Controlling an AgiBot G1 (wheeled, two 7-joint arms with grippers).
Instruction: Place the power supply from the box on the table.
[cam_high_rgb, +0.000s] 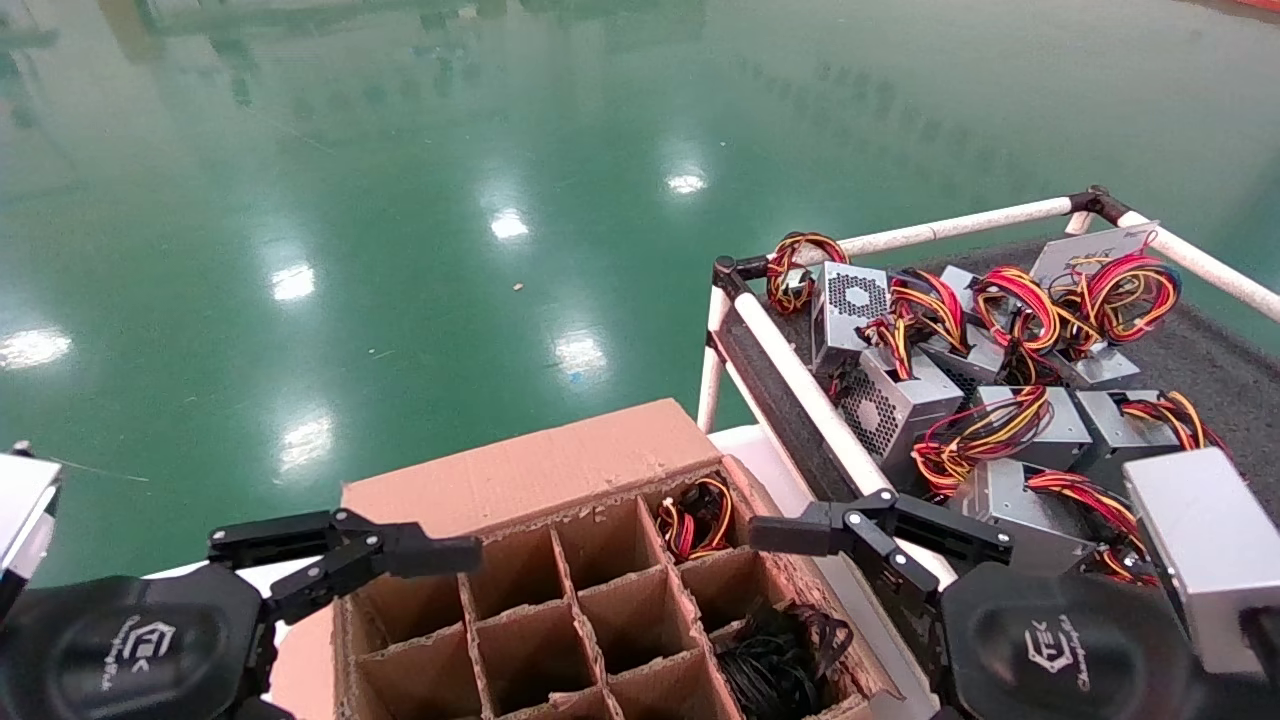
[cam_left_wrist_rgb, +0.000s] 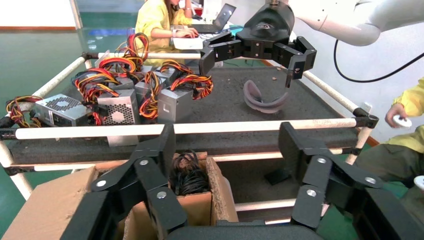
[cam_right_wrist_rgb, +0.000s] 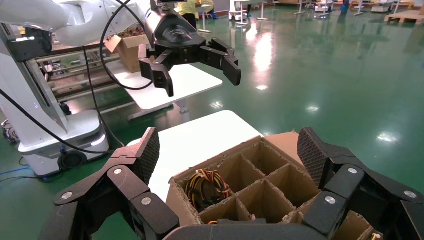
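Head view: your right hand (cam_high_rgb: 880, 535) hangs wide and empty beside the box (cam_high_rgb: 600, 600); the supply (cam_high_rgb: 697, 520) sits in its far cell.

Right wrist view: wires could snag the dividers.

Left wrist view: left hand (cam_left_wrist_rgb: 230, 150), wide too, near the counter (cam_left_wrist_rgb: 225, 107).

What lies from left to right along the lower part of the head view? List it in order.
Left black gripper, open → brown cardboard box with square divider cells → right black gripper, open → white pipe rail of the dark grey felt table → silver-grey metal power supply with red, yellow and black wires.
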